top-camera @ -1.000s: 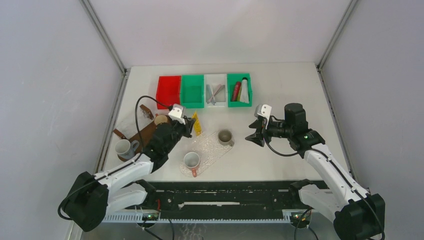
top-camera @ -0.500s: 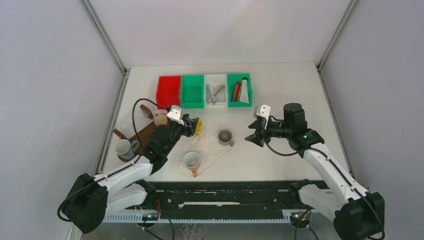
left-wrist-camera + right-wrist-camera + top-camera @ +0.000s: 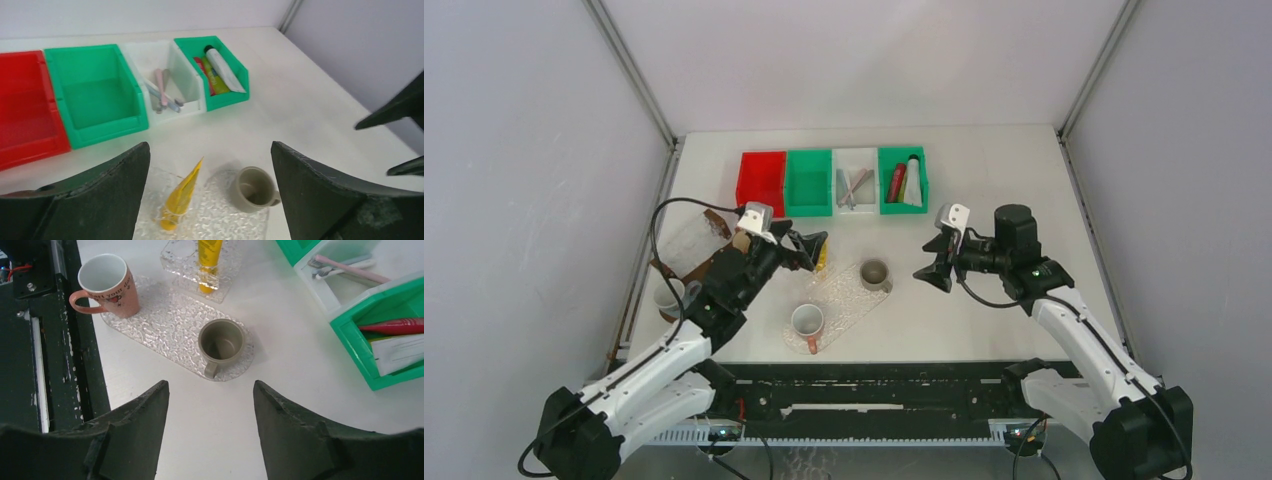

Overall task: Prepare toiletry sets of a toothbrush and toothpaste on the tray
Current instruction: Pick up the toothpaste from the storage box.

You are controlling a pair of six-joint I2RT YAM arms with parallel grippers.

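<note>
A yellow toothpaste tube [image 3: 181,197] stands cap-down in a clear holder at the far-left end of the clear textured tray [image 3: 849,300]. My left gripper [image 3: 809,245] hovers just left of the tube [image 3: 822,260], open, with nothing between its fingers [image 3: 115,190]. A grey cup [image 3: 875,274] and a pink mug [image 3: 807,322] stand on the tray. Toothbrushes [image 3: 162,92] lie in the white bin, and more tubes [image 3: 217,70] lie in the right green bin. My right gripper [image 3: 934,268] hangs open and empty, right of the grey cup [image 3: 220,342].
Red bin [image 3: 761,183], empty green bin [image 3: 809,182], white bin [image 3: 855,180] and right green bin [image 3: 903,180] line the back. A brown tray [image 3: 714,265] and a white mug [image 3: 669,295] sit at the left. A black rail [image 3: 864,385] runs along the near edge.
My left gripper has opened, let go of the yellow tube and risen. The tube stays standing on the tray. My right gripper has opened a little wider.
</note>
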